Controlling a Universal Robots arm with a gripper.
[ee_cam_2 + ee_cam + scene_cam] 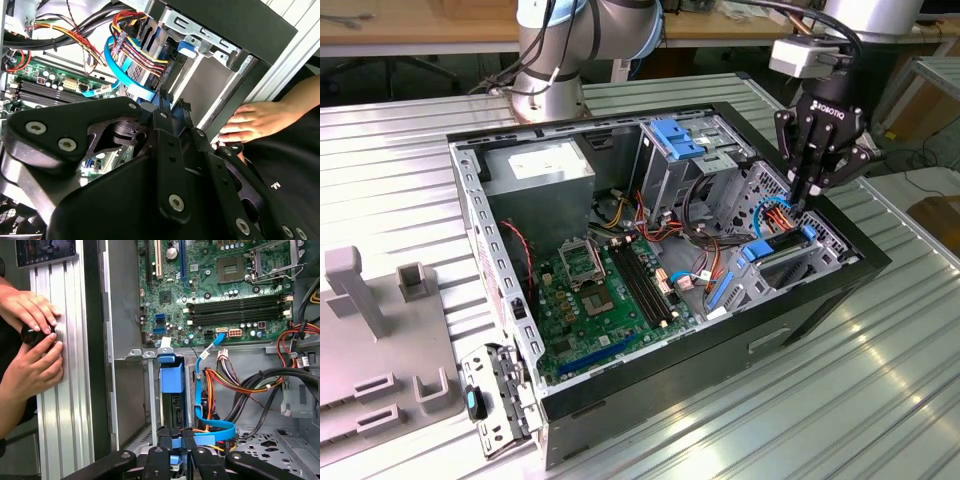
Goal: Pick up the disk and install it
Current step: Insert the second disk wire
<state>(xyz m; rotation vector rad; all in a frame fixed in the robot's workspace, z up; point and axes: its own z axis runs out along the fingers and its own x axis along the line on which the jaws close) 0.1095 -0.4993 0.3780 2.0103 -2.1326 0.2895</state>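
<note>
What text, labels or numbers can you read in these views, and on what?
No line can be quoted with confidence.
On the end effector: white maker's lettering on its body, a brand mark, not quoted.
On the power supply: a white label, print too small to read.
On the motherboard: white markings, too small to read.
On the dark garment: white lettering, cut off.

table (880, 380): ribbed metal, silver | on it: open PC case (720, 350) at centre, side panel off | grey fixture (380, 330) w/ upright posts at exterior view's left | arm base (552, 80) at far edge | hands (30, 340) on table edge, first wrist view
</note>
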